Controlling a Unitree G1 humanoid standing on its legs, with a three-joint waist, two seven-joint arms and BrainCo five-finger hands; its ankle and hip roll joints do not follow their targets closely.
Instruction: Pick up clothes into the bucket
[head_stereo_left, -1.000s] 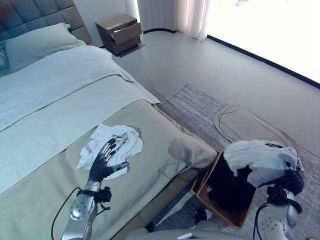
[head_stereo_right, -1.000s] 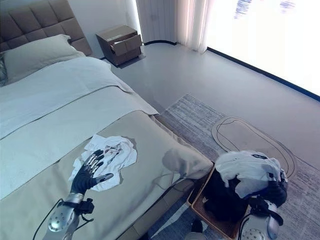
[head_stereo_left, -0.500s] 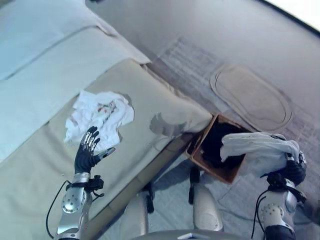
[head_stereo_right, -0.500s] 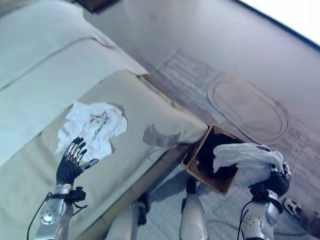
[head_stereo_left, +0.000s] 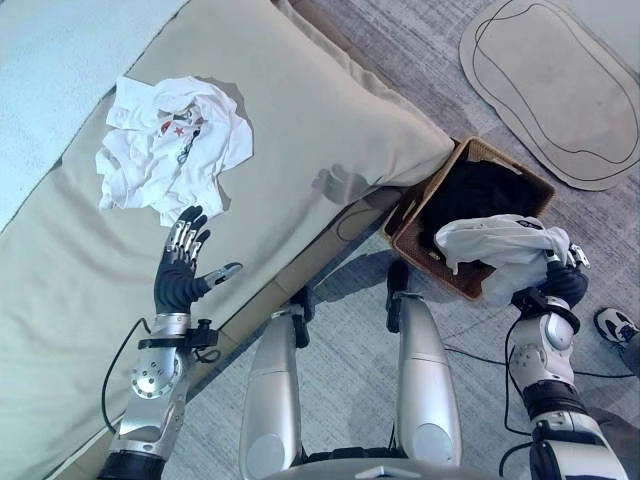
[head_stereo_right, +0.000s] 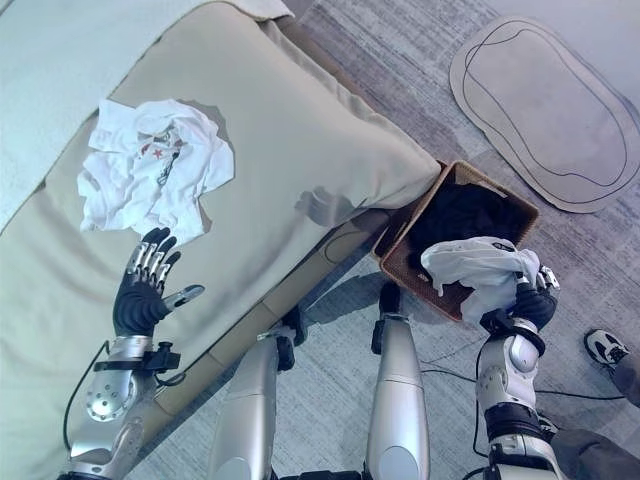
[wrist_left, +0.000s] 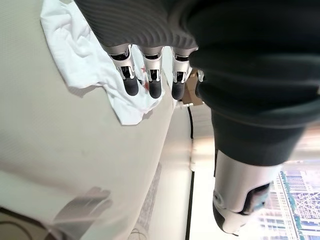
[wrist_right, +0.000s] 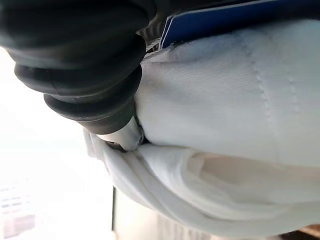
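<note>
A: While the right hand (head_stereo_left: 556, 281) has its fingers curled into a soft white garment (head_stereo_left: 497, 245), where does that cloth hang?

B: Over the near corner of the woven brown basket (head_stereo_left: 415, 243), which stands on the grey rug beside the bed (head_stereo_left: 320, 110) and holds dark clothing (head_stereo_left: 480, 190). The garment is bunched and wrinkled, its long axis running sideways from the hand out over the basket rim.

A: And the left hand (head_stereo_left: 183, 275)?

B: Raised over the smooth beige bedcover, fingers straight and spread, thumb out, holding nothing. Just beyond its fingertips lies a crumpled white printed shirt (head_stereo_left: 165, 148), flat on the bed with a small red mark.
</note>
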